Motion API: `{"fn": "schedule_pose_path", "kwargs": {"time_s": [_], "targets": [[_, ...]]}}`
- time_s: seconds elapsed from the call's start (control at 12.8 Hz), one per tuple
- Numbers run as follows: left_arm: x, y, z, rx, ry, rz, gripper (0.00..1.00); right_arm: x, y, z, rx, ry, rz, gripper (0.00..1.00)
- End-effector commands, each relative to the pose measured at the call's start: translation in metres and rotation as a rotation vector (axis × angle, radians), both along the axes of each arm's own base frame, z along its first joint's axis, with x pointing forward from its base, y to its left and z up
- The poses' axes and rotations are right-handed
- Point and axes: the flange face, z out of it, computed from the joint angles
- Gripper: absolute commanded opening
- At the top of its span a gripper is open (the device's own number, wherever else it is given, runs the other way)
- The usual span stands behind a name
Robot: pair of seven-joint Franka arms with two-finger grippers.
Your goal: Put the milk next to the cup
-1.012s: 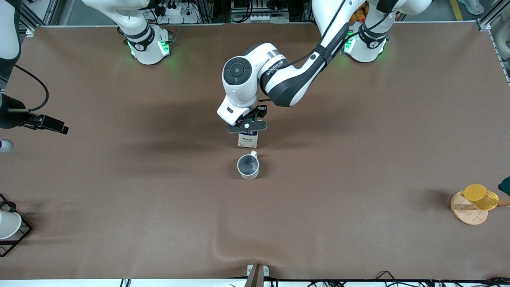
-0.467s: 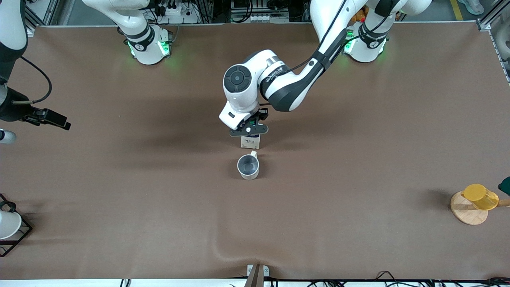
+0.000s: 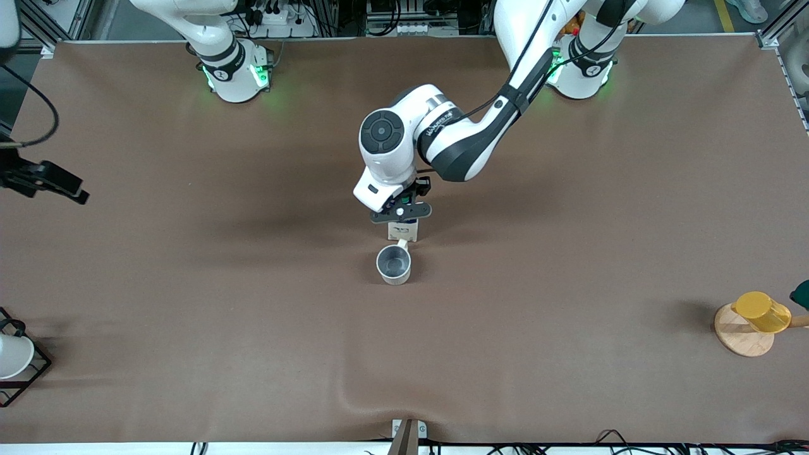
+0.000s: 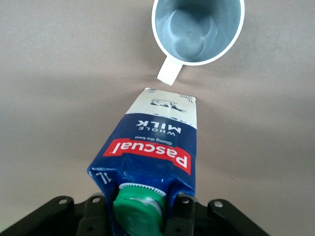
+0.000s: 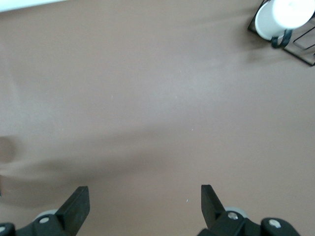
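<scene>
My left gripper (image 3: 402, 212) is shut on the milk (image 3: 403, 231), a dark blue gable-top carton with a green cap, and holds it upright by its top. The carton is beside the cup (image 3: 394, 264), just farther from the front camera, close to the cup's handle. I cannot tell whether its base touches the cloth. In the left wrist view the milk (image 4: 152, 152) sits between the fingers (image 4: 183, 211), its base a short gap from the handle of the cup (image 4: 197, 29). My right gripper (image 3: 57, 180) is open and empty over the table's edge at the right arm's end, also in its wrist view (image 5: 142, 206).
A yellow cup (image 3: 761, 311) lies on a round wooden stand (image 3: 736, 335) at the left arm's end. A white cup in a black wire rack (image 3: 12, 355) stands at the right arm's end, also in the right wrist view (image 5: 283, 14). A brown cloth covers the table.
My left gripper has carried the milk closer to the cup and slightly toward the left arm's end. My right gripper has risen a little.
</scene>
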Motion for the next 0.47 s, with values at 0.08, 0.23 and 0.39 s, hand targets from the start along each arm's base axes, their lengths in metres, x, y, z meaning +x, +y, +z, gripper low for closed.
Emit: {"fn": "schedule_pose_path", "kwargs": {"time_s": [0.08, 0.23, 0.39], "targets": [[0.004, -0.006, 0.001, -0.016, -0.031, -0.024, 0.0, -0.007, -0.002, 0.026, -0.025, 0.002, -0.008, 1.0], [0.005, -0.007, 0.0, -0.024, -0.038, -0.023, 0.0, -0.007, -0.001, 0.034, -0.029, -0.013, -0.004, 1.0], [0.005, -0.01, 0.0, -0.035, -0.049, -0.021, 0.0, -0.007, -0.001, 0.034, -0.034, -0.012, -0.004, 1.0]]}}
